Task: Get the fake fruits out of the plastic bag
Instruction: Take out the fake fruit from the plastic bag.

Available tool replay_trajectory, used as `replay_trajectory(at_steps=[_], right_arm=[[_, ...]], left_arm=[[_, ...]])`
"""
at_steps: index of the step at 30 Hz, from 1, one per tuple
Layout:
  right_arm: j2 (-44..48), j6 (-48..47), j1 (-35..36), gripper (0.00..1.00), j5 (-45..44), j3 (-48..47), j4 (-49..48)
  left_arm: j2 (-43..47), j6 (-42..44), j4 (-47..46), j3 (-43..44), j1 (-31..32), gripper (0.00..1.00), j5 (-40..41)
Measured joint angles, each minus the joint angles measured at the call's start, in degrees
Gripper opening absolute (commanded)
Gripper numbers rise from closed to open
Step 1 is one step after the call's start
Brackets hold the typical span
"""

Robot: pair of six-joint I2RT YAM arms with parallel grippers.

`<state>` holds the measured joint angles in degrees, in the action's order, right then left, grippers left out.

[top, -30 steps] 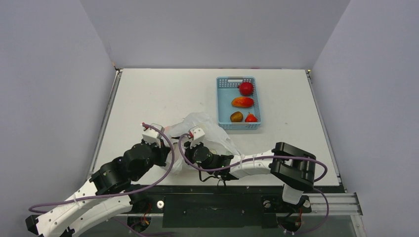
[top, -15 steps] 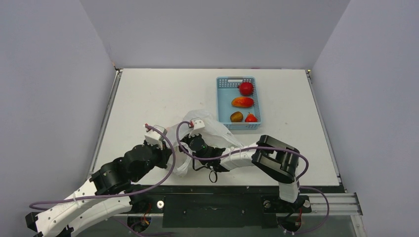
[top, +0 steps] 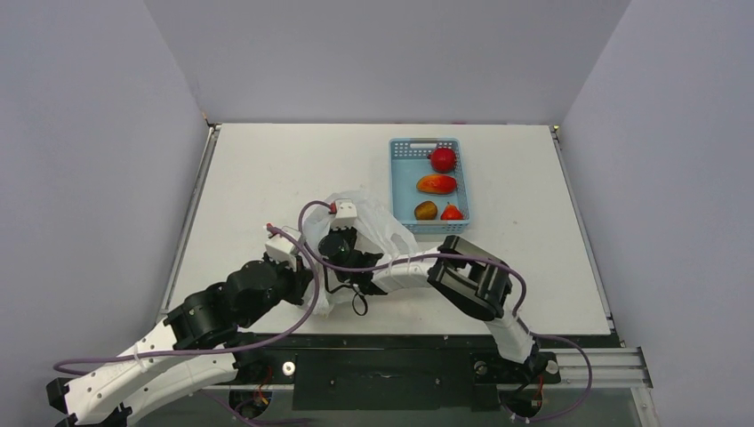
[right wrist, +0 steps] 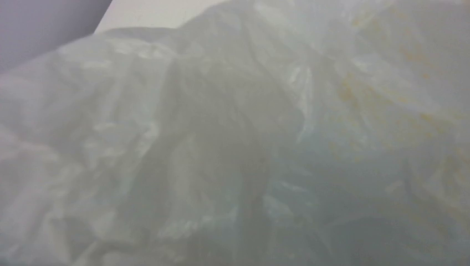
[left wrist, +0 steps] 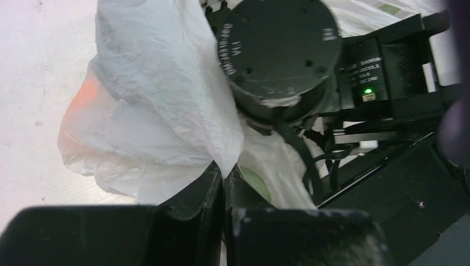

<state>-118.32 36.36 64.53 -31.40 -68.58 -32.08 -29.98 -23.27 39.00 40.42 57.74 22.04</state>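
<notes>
**Surface** (top: 267,169): white and rectangular. Grey walls (top: 107,178) close it in at 9, 12 and 3 o'clock, and the arm bases sit along the 6 o'clock edge. Bare surface shows from 9 through 12 o'clock of the bag, with another strip at 3 to 4 o'clock.

**Basket** (top: 393,187): blue and perforated, lying at 1 o'clock of the bag with its near corner just beside the film. It holds four things:
- apple (top: 443,159) at the far end
- mango (top: 436,184) in the middle
- kiwi (top: 426,210) at the near left
- small red fruit (top: 452,213) at the near right

**Plastic bag** (top: 382,233): crumpled and translucent white, lying mid-surface toward 6 o'clock, well apart from the side walls. In the left wrist view an orange tint glows through the film (left wrist: 155,111) at 9 o'clock. What causes the tint cannot be made out.

**Left pincer** (left wrist: 224,180): its fingers are pressed together on a fold of the bag's 7 o'clock edge (top: 313,286).

**Right pincer**: buried in the bag, reaching in from 4 o'clock. Only the right arm's black wrist housing (top: 342,245) stands out of the film. The right wrist view shows mostly bag film (right wrist: 233,138) with yellow-orange print at 2 o'clock. Whether its fingers are apart or together cannot be told.
</notes>
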Motion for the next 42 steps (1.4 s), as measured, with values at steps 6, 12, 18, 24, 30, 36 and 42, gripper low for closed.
replay_trajectory(at_steps=[6, 12, 18, 24, 30, 36, 42], right_arm=[[-6.8, 1.1, 0.0, 0.79, -5.0, -9.0, 7.8], [-12.2, 2.1, -0.7, 0.52, -5.6, -15.8, 14.3], [-12.6, 0.5, -2.8, 0.16, -2.5, -16.9, 15.1], [-12.1, -3.6, -4.2, 0.0, 2.0, -16.5, 14.6], [-7.3, -6.3, -4.9, 0.0, 6.2, -11.0, 15.4], [3.6, -7.9, -4.9, 0.0, 10.0, -0.9, 16.5], [14.8, -8.8, -4.9, 0.0, 14.2, 6.2, 16.1]], left_arm=[[-0.1, 0.0, -0.1, 0.0, 0.5, 0.0, 0.2], [0.5, 0.0, 0.2, 0.0, 0.8, 0.0, 1.4], [0.8, 0.0, 0.2, 0.0, 1.6, 0.0, 2.2], [0.6, 0.0, 0.2, 0.0, 1.8, 0.0, 2.4], [0.3, -0.1, 0.2, 0.0, 1.9, 0.0, 2.8], [0.5, -0.5, 0.3, 0.0, 2.2, 0.0, 4.6], [0.9, -1.2, 0.4, 0.0, 2.2, 0.0, 6.7]])
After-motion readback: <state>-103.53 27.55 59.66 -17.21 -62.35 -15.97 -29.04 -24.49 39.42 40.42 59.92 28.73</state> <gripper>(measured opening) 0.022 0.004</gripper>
